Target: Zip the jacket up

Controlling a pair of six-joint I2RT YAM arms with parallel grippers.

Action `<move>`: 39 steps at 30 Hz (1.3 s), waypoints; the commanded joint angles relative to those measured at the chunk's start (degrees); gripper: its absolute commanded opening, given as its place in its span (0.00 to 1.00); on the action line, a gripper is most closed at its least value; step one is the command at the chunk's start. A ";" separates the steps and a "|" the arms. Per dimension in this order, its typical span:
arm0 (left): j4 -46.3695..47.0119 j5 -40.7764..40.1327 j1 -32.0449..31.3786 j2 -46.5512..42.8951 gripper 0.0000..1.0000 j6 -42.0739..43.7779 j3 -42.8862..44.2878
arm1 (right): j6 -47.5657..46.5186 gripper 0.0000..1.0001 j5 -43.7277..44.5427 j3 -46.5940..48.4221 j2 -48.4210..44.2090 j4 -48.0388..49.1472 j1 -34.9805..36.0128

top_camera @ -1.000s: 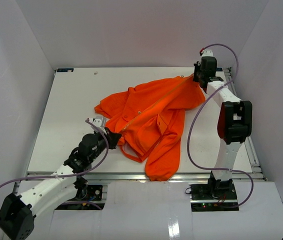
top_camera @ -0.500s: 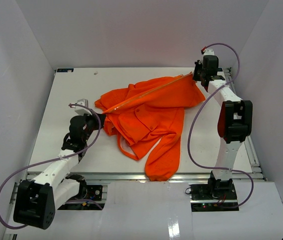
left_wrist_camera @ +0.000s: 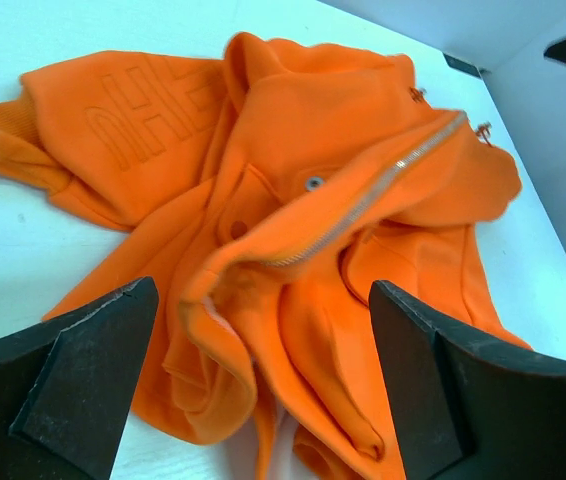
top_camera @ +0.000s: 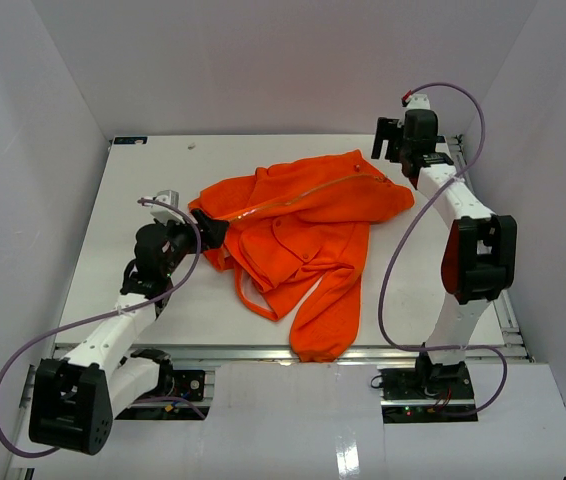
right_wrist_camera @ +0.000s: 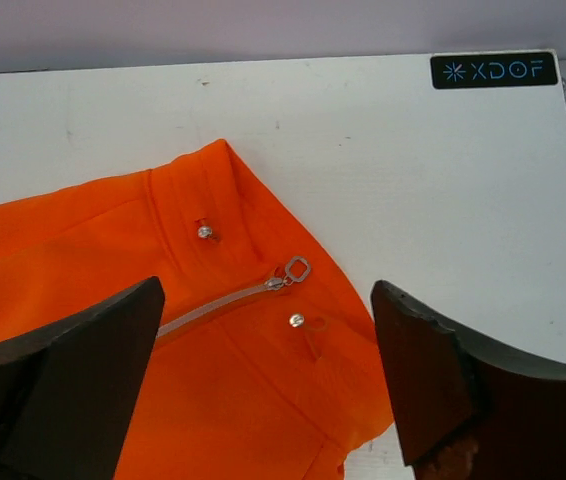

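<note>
The orange jacket [top_camera: 303, 235] lies crumpled mid-table, one sleeve trailing toward the front edge. Its closed zipper [top_camera: 303, 195] runs from lower left up to the far right corner. My left gripper [top_camera: 210, 232] stands open at the jacket's left end, with folds of jacket [left_wrist_camera: 293, 250] lying between and beyond its fingers [left_wrist_camera: 73, 380] and nothing pinched. My right gripper [top_camera: 388, 150] stands open just above the far right corner. There the zipper slider and its metal pull ring [right_wrist_camera: 293, 272] lie on the jacket [right_wrist_camera: 163, 360], with a small metal snap on either side.
The white table [top_camera: 143, 200] has enclosure walls on the left, back and right. A black XDOF label [right_wrist_camera: 493, 70] sits at the table's far right corner. The right arm's upper link [top_camera: 478, 255] stands over the table's right edge.
Both grippers have opened and let go of the jacket. The zipper line, pulled taut between them half a second ago, has slackened and the fabric has settled on the table.
</note>
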 commanded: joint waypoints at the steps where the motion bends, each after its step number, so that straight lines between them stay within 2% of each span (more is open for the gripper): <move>1: -4.56 2.90 -3.09 -3.49 0.98 1.90 5.19 | 1.23 0.95 6.51 -4.59 -11.66 -6.35 6.31; 3: -8.04 2.49 -5.80 -3.14 0.98 3.18 9.01 | 2.55 0.97 8.17 -9.15 -18.18 -7.72 8.89; 6: -10.75 -0.26 -10.74 -2.71 0.98 5.08 12.31 | 4.66 0.91 12.38 -17.87 -27.33 -10.49 15.56; 7: -11.90 -0.38 -12.69 -2.70 0.98 5.14 13.33 | 4.68 0.90 14.50 -18.05 -29.55 -11.98 15.71; 9: -15.30 -5.95 -17.39 -2.46 0.98 7.84 16.19 | 8.39 0.90 17.12 -24.00 -35.65 -15.33 19.42; 12: -17.72 -7.71 -22.29 -3.92 0.98 10.11 17.76 | 10.85 0.90 11.09 -31.05 -43.14 -16.08 21.83; 15: -16.48 -7.13 -26.19 -5.41 0.98 10.02 15.97 | 13.24 0.90 9.51 -34.71 -48.37 -18.48 23.93; 18: -15.06 -5.57 -30.85 -3.05 0.98 11.14 14.12 | 14.76 0.90 7.87 -37.64 -54.24 -18.51 26.51; 21: -10.55 -3.13 -32.61 -1.85 0.98 13.54 11.05 | 14.35 0.90 5.49 -43.00 -62.57 -15.78 27.55; 23: -4.79 1.20 -32.94 -3.12 0.98 13.75 8.58 | 14.11 0.90 4.69 -45.87 -67.88 -13.58 27.66; 26: -1.61 4.35 -33.04 -6.04 0.98 12.62 5.50 | 12.87 0.90 5.28 -47.33 -71.65 -12.68 27.66; 31: -0.87 2.77 -33.13 -11.16 0.98 12.55 2.54 | 12.25 0.90 5.05 -47.30 -72.06 -13.60 27.67; 39: -0.42 3.17 -33.13 -10.78 0.98 12.52 2.07 | 11.59 0.90 4.68 -47.80 -72.46 -12.97 27.63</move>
